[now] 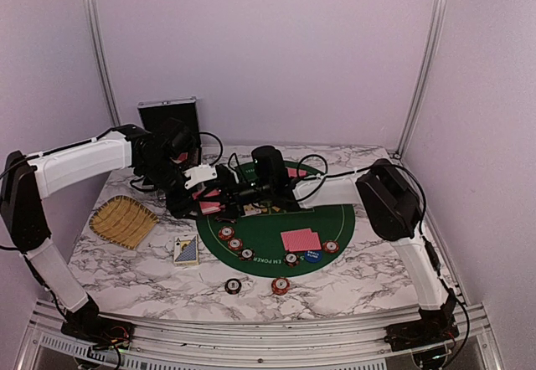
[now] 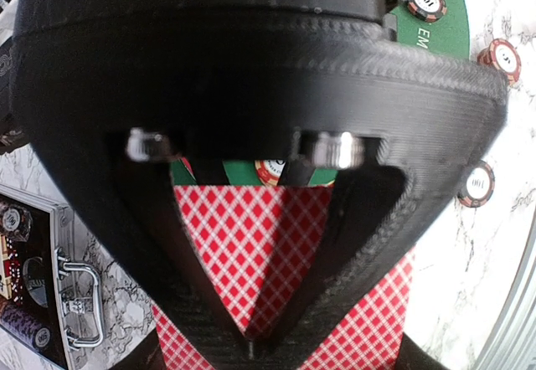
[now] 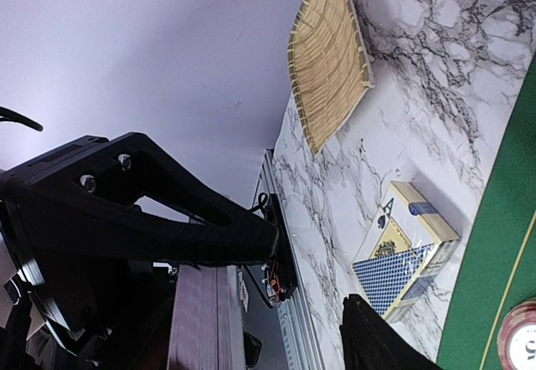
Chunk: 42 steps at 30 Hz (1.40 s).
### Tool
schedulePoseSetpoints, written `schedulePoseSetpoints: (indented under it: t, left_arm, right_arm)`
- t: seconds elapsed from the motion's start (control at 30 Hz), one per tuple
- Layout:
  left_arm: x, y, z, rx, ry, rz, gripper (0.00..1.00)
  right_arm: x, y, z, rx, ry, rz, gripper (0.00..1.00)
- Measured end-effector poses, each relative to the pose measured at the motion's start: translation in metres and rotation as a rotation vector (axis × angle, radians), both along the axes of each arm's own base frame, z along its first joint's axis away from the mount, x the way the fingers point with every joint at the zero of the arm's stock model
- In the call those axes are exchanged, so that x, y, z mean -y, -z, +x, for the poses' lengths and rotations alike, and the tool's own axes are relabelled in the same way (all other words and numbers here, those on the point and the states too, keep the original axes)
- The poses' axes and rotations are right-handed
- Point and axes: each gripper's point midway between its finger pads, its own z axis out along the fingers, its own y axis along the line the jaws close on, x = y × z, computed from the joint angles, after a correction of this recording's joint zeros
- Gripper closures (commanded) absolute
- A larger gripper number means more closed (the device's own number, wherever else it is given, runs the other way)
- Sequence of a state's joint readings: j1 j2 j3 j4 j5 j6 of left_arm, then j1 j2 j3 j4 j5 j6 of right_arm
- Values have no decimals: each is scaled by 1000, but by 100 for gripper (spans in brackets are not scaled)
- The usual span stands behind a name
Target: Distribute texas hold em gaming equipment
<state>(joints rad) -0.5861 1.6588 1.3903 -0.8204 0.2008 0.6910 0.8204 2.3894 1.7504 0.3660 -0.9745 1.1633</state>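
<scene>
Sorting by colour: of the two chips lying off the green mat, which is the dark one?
The left chip, nearer the card box; the other stray chip is red.

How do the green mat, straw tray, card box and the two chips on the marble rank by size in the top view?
1. Green mat
2. Straw tray
3. Card box
4. Dark chip and red chip: alike
</scene>
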Motion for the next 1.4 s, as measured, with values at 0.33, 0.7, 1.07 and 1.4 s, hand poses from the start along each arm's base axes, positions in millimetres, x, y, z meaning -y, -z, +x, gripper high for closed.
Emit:
schedulePoseSetpoints:
  t: [0.33, 0.7, 1.07, 1.4]
  left_arm:
    - [1, 3, 0, -8, 2, 5, 100]
    - [1, 3, -1, -7, 3, 5, 100]
    - [1, 3, 0, -7, 3, 5, 100]
    - [1, 3, 0, -7, 3, 6, 100]
  right_arm:
    - [7, 2, 2, 8, 8, 0, 45]
    - [20, -3, 5, 22, 22, -3, 53]
    - [33, -11, 6, 22, 33, -15, 60]
    - [38, -14, 1, 16, 29, -14, 72]
